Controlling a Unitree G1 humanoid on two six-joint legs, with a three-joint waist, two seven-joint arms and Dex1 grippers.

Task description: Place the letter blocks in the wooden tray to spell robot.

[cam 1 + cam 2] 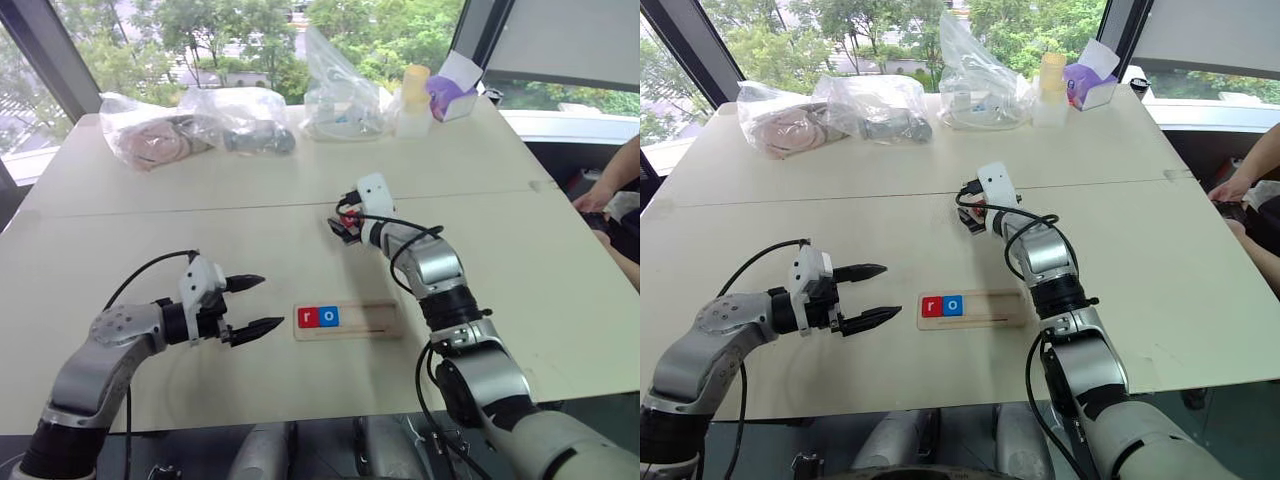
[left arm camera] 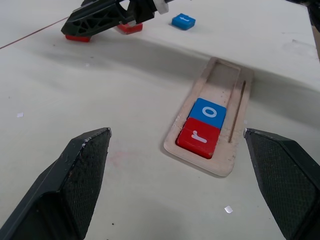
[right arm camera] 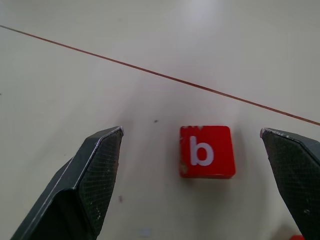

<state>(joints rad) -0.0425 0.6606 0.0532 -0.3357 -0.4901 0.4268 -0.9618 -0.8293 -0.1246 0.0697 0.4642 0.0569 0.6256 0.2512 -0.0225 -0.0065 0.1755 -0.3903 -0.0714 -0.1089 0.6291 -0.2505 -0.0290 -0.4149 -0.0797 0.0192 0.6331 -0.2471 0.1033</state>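
The wooden tray [image 1: 372, 321] lies on the table in front of me. At its left end sit a red r block [image 1: 307, 318] and, beside it, a blue o block [image 1: 329, 317]; the tray's right part is bare. My left gripper [image 1: 272, 302] hovers open just left of the tray, empty. Farther back, my right gripper [image 3: 191, 131] is open above a red b block [image 3: 206, 151], one finger on either side, not touching it. In the left wrist view another red block [image 2: 129, 28] and a blue block [image 2: 183, 21] lie near the right gripper.
Several clear plastic bags [image 1: 200, 125], a yellow-capped bottle [image 1: 413, 100] and a purple box [image 1: 450, 95] line the table's far edge. A person's arm [image 1: 615, 180] reaches in at the right edge. A seam [image 1: 200, 210] crosses the tabletop.
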